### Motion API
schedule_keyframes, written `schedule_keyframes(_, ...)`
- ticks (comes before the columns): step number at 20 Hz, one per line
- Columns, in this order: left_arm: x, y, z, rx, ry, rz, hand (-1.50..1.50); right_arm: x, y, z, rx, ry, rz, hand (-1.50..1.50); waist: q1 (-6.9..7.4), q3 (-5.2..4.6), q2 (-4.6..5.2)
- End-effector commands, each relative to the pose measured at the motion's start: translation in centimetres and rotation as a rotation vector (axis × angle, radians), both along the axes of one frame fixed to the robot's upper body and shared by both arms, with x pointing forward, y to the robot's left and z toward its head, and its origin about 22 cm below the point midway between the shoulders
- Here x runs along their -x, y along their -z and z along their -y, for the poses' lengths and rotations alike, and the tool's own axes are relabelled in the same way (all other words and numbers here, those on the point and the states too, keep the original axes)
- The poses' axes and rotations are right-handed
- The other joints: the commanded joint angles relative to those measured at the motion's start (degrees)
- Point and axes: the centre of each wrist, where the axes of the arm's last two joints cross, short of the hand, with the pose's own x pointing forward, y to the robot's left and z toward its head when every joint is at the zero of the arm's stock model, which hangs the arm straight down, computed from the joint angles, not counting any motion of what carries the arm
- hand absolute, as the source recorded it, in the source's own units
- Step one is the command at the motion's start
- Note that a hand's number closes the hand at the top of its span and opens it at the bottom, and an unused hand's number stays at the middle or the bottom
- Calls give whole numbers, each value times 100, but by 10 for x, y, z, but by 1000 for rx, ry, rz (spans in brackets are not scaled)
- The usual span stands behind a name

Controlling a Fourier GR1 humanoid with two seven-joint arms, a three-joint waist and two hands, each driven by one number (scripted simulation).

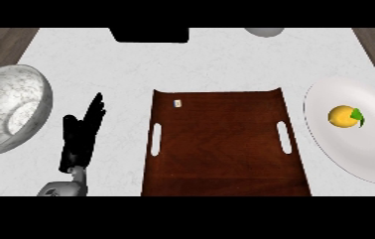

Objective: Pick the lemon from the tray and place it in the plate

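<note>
Bowl: a marbled grey bowl point(21, 106) sits at the worktop's left edge, partly cut off.
Left hand: the left hand point(79, 134) rests between bowl and tray near the front edge, fingers straight and together, pointing to the back, holding nothing.
Tray: a dark wood tray point(219, 149) with a slot handle at each side lies mid-worktop at the front edge; a tiny pale tag point(177, 103) sits by its back-left corner, any writing too small to read.
Back edge: a black block point(150, 34) and a grey rounded object point(264, 31) are both cropped.
Plate: a white plate point(330, 144) lies at the right edge, just beside the tray.
Lemon: the lemon point(343, 116), green leaf to its right, already lies in the plate, well apart from the left hand, across the tray; roundish, no clear long axis.
Right hand: not in view.
Judgement: the placing looks done; no brands are legible.
</note>
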Motion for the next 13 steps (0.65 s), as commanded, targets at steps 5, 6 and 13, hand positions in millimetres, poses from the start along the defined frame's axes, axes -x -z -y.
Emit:
schedule_keyframes(5,9,9,11,-6,12,-8,0,21,-4,13,8,93,36,-150,14,9,10)
schedule_keyframes(6,8,1,-8,-2,7,6,0,26,11,6,4,103,18,-150,41,14,15)
schedule_keyframes(13,3,12,10,20,19,-13,0,35,-1,17,32,98,-13,-150,4,9,10)
